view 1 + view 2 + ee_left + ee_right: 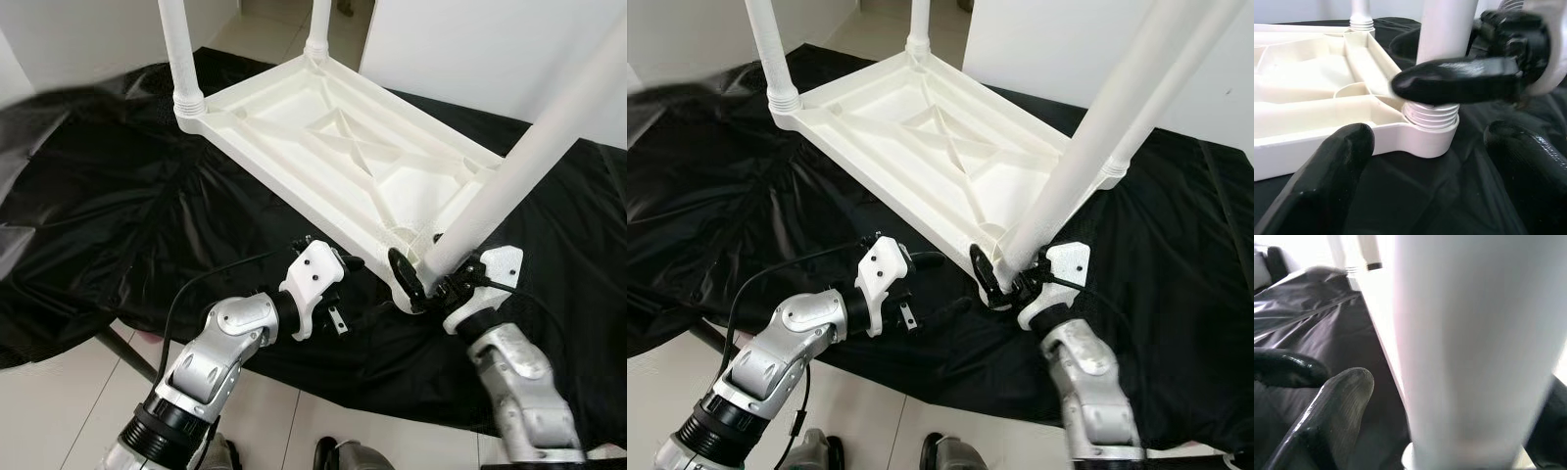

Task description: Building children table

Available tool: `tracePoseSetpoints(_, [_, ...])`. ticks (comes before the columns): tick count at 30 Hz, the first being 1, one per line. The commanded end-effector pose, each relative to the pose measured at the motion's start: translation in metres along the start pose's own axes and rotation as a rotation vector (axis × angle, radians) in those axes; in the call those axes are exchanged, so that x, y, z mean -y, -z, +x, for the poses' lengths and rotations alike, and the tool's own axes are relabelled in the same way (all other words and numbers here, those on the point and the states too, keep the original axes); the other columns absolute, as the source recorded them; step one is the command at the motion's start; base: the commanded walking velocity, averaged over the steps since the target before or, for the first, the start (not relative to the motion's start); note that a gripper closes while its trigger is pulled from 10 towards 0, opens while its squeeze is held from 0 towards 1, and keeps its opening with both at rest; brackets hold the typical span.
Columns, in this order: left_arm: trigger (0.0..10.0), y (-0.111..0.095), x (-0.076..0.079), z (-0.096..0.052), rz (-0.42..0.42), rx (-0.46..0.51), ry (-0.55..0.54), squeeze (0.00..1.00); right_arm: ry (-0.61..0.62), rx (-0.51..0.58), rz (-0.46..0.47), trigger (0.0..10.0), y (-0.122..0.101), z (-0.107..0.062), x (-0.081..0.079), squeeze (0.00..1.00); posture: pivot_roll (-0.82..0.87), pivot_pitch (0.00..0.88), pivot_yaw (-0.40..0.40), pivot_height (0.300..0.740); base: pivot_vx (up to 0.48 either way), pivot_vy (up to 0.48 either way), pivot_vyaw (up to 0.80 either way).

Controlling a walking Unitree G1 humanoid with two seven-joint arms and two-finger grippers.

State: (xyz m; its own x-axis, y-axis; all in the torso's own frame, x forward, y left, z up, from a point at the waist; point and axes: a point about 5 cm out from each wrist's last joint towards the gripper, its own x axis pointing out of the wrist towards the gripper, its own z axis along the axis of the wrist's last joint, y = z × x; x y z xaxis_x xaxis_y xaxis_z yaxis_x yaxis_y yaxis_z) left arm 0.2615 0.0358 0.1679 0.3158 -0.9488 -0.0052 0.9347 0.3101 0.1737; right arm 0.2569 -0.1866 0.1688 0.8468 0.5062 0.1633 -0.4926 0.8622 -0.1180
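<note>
Glossy black sheet, ribbed white plastic tabletop (upturned), right claw open around tubular leg

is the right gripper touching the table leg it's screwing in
No contact visible. In the left wrist view, one black finger of the right gripper stands clear in front of the white table leg just above its threaded base.

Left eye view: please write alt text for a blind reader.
The right gripper is open around a white leg at the near corner of an upturned white table on black cloth. The left gripper hovers open beside it.
</note>
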Motion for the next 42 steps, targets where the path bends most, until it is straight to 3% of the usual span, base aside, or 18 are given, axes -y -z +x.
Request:
tracePoseSetpoints(1, [10.0, 0.001, 0.002, 0.002, -0.001, -0.006, -0.004, 0.0, -0.036, -0.015, 0.018, 10.0, 0.003, -0.001, 0.001, 0.0, 0.03, 0.114, -0.075, 0.74, 0.0, 0.0, 0.0])
tracePoseSetpoints(4, [10.0, 0.001, 0.003, 0.003, 0.0, -0.006, 0.001, 0.0, -0.079, -0.027, 0.011, 9.5, 0.007, 0.001, 0.005, 0.0, 0.04, 0.111, -0.073, 0.74, 0.0, 0.0, 0.0])
tracePoseSetpoints(5, [10.0, 0.001, 0.003, 0.003, 0.001, -0.005, 0.003, 0.0, -0.112, -0.031, 0.004, 4.9, 0.009, 0.003, 0.008, 0.0, 0.04, 0.111, -0.073, 0.74, 0.0, 0.0, 0.0])
tracePoseSetpoints(7, [10.0, 0.001, 0.003, 0.003, 0.001, -0.005, 0.003, 0.0, -0.112, -0.031, 0.004, 4.9, 0.009, 0.003, 0.008, 0.0, 0.04, 0.111, -0.073, 0.74, 0.0, 0.0, 0.0])
tracePoseSetpoints(8, [10.0, 0.0, 0.004, 0.003, 0.0, -0.003, 0.006, 0.0, -0.123, -0.033, 0.001, 0.0, 0.01, 0.005, 0.009, 0.0, 0.04, 0.111, -0.073, 0.74, 0.0, 0.0, 0.0])
tracePoseSetpoints(24, [10.0, 0.0, 0.009, 0.002, -0.008, -0.005, 0.035, 0.0, -0.11, -0.079, 0.018, 0.0, 0.02, -0.002, 0.017, 0.0, 0.04, 0.116, -0.071, 0.74, 0.0, 0.0, 0.0])
tracePoseSetpoints(25, [10.0, 0.0, 0.009, 0.002, -0.008, -0.004, 0.036, 0.0, -0.087, -0.086, 0.016, 10.0, 0.021, -0.002, 0.017, 0.0, 0.03, 0.121, -0.072, 0.74, 0.0, 0.0, 0.0])
tracePoseSetpoints(32, [10.0, -0.002, 0.006, 0.001, -0.005, 0.003, 0.021, 0.0, 0.08, -0.087, 0.002, 10.0, 0.021, 0.001, 0.01, 0.0, 0.03, 0.133, -0.076, 0.74, 0.0, 0.0, 0.0])
tracePoseSetpoints(42, [10.0, -0.003, 0.004, 0.0, 0.002, 0.007, 0.004, 0.0, 0.321, -0.061, 0.073, 10.0, 0.019, 0.009, -0.008, 0.0, 0.03, 0.144, -0.073, 0.74, 0.0, 0.0, 0.0])
